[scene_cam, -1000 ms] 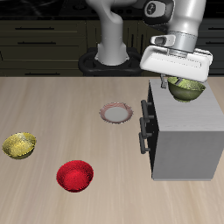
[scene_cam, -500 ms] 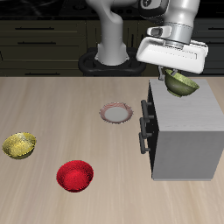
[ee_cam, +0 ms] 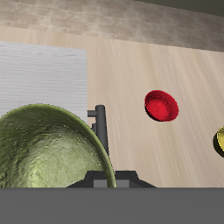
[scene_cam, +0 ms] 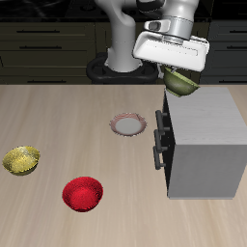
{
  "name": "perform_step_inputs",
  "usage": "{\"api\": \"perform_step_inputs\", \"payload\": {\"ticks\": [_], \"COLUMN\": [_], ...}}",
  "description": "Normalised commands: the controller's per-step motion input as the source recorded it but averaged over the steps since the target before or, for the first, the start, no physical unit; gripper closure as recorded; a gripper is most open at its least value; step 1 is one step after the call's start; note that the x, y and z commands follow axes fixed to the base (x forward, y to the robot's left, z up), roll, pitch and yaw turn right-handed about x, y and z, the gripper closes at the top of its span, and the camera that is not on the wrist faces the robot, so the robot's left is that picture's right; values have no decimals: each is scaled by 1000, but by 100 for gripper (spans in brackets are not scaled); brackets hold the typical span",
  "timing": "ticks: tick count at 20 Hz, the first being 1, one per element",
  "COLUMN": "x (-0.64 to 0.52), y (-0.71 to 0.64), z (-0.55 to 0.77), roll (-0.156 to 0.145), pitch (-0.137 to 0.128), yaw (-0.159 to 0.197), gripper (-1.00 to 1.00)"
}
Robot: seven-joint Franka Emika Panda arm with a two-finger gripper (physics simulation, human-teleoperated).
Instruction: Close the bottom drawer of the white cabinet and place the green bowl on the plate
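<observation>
The green bowl (scene_cam: 181, 81) is held in the pincer (scene_cam: 178, 71), lifted clear above the back corner of the white cabinet (scene_cam: 203, 145). The bowl is tilted in the exterior view and hangs just under the white pincer body. In the wrist view the green bowl (ee_cam: 48, 149) is seen close up, its speckled inside filling much of the frame, with the pincer (ee_cam: 114, 181) clamped on its rim.

The cabinet's flat top lies beneath the bowl, with air between the two. Dark handles (scene_cam: 157, 141) are seen on the cabinet front, which faces the middle of the bench (scene_cam: 58, 116). The bottom drawer (scene_cam: 166, 172) appears flush with the front; no gap can be made out from this angle.

The plate (scene_cam: 127, 124) lies on the bench just beside the cabinet front, near the handles, nothing resting on it. Open bench surface surrounds the plate on its other sides.

The red bowl (scene_cam: 83, 194) sits nearer the bench's front edge, well apart from the plate. The golden bowl (scene_cam: 22, 160) lies farther out, close to the picture's edge. Both are seen again in the wrist view: red bowl (ee_cam: 162, 106), golden bowl (ee_cam: 220, 141) partly cut off.
</observation>
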Motion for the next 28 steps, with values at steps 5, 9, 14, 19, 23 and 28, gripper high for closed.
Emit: {"api": "perform_step_inputs", "payload": {"ticks": [5, 9, 14, 19, 23, 28], "x": [-240, -294, -161, -260, -333, -273], "y": [-339, -362, -278, -273, -267, -125], "z": [-6, -54, -86, -100, -78, -60], "roll": [-6, -1, 2, 9, 5, 9], "pitch": [-18, -9, 0, -11, -7, -16], "yaw": [28, 13, -6, 14, 9, 33], "gripper": [100, 100, 100, 100, 100, 100]}}
